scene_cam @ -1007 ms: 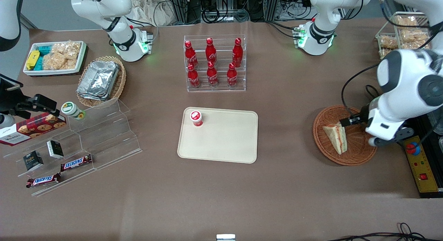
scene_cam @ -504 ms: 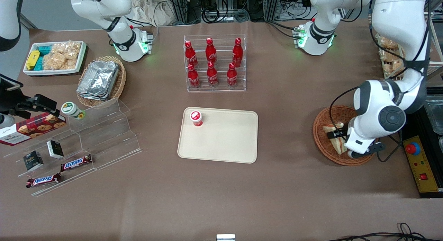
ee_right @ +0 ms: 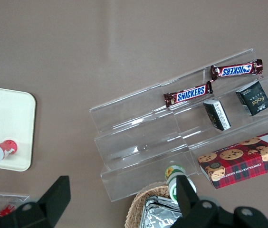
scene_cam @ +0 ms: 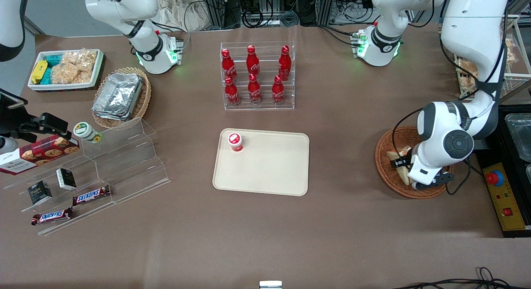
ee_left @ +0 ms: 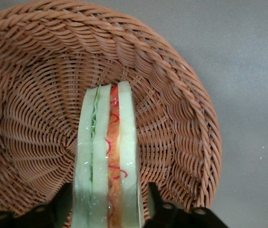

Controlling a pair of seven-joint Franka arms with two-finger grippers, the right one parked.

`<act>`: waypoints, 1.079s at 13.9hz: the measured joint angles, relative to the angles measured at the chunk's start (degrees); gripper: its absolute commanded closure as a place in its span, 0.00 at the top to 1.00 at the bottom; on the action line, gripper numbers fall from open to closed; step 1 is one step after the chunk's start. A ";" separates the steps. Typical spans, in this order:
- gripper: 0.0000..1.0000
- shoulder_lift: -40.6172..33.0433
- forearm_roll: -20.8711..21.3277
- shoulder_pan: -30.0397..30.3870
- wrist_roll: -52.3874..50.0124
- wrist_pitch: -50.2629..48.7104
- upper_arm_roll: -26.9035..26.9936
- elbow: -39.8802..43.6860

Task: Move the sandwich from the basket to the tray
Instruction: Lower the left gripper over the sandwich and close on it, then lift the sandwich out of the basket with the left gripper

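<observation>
The sandwich (ee_left: 108, 142) stands on edge in the reddish-brown wicker basket (ee_left: 172, 95), with its red and green filling facing up. My left gripper (ee_left: 108, 204) is open and straddles the sandwich, with one finger (ee_left: 63, 202) close on each side and a small gap at one side. In the front view the gripper (scene_cam: 404, 164) is low in the basket (scene_cam: 386, 179) at the working arm's end of the table, and the wrist hides most of the sandwich (scene_cam: 395, 156). The beige tray (scene_cam: 269, 168) lies at the table's middle.
A small red-capped bottle (scene_cam: 235, 141) stands on the tray's corner. A rack of red cola bottles (scene_cam: 257, 77) stands farther from the camera than the tray. A yellow box with a red button (scene_cam: 504, 197) lies beside the basket. An acrylic stand with snacks (scene_cam: 120, 164) is toward the parked arm's end.
My arm has swung in over the basket, and the gripper has come down so that its fingers straddle the sandwich. The sandwich has not moved.
</observation>
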 measured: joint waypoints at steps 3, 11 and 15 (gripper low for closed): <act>0.10 -0.61 0.53 0.01 0.00 -1.51 0.04 0.22; 0.10 -14.54 0.66 0.01 2.93 -25.46 0.08 12.31; 0.10 -17.07 0.59 -0.23 3.54 -41.91 -1.15 24.35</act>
